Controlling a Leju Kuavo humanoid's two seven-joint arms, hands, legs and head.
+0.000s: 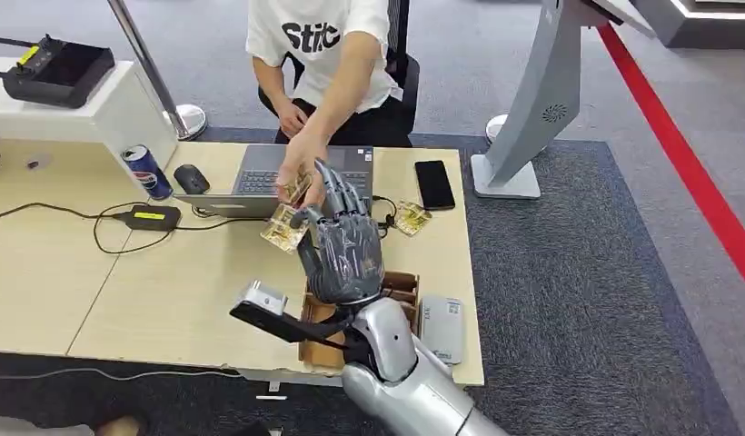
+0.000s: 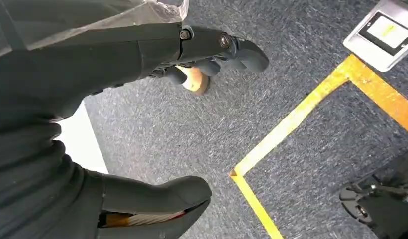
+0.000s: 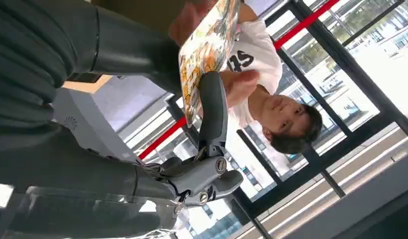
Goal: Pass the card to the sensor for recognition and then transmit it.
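Note:
My right hand is raised over the middle of the table, back toward me. It pinches a gold patterned card between thumb and finger. In the right wrist view the thumb presses on the card. A seated person's hand touches the card's far end. The grey sensor sits on a black arm near the table's front edge, below and left of my hand. My left hand hangs over the carpet with thumb and fingers apart, holding nothing.
A cardboard box lies under my right wrist, with a white device beside it. Another card, a phone, a laptop, a mouse, a can and a power adapter lie on the table.

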